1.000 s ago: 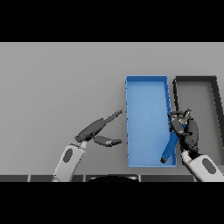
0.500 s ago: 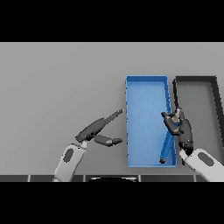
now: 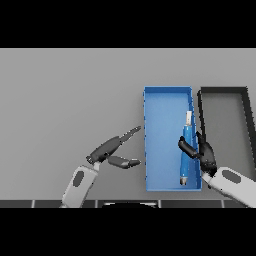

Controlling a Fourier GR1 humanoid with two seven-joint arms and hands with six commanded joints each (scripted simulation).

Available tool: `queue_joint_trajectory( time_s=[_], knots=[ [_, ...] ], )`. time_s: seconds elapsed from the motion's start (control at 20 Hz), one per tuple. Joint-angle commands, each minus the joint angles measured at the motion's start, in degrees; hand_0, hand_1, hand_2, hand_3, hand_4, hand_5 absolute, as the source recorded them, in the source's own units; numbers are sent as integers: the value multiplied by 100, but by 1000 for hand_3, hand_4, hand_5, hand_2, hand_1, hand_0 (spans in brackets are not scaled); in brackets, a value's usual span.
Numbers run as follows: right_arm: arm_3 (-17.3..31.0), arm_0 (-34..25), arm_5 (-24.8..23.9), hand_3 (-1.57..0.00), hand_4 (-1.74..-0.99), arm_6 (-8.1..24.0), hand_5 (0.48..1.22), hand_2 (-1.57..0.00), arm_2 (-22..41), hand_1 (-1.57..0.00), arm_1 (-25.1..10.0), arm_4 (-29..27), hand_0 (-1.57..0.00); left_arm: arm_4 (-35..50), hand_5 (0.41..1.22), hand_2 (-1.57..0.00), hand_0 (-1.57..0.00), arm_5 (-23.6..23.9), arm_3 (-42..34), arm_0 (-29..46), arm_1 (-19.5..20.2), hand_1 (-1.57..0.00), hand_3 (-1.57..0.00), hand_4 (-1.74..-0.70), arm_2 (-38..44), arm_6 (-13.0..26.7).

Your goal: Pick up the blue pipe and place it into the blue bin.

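The blue pipe (image 3: 186,150), with a pale tip at its far end, lies lengthwise inside the blue bin (image 3: 167,91), close to the bin's right wall. My right hand (image 3: 204,154) is at that wall, about halfway along the pipe. Its fingers are loosened and its thumb reaches over the pipe without gripping it. My left hand (image 3: 106,149) hovers open to the left of the bin, its straight fingers pointing at the bin's left wall.
A dark bin (image 3: 223,90) stands directly right of the blue bin, their walls nearly touching. Bare grey table (image 3: 65,100) stretches to the left and far side.
The pipe went from tilted in my right hand at the bin's near right corner to lying stretched along the bin floor. My right hand's fingers have loosened. The left hand barely moved.
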Motion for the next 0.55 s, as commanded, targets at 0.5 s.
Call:
queue_joint_trajectory(
  time_s=[0.5],
  knots=[
    [49,-308,35,-3,-1022,-49,643,-5,402,-5,-111,-471,-6,43,431,1,1,-8,-3,-149,-9,1,1,-885,61,96]
  ],
)
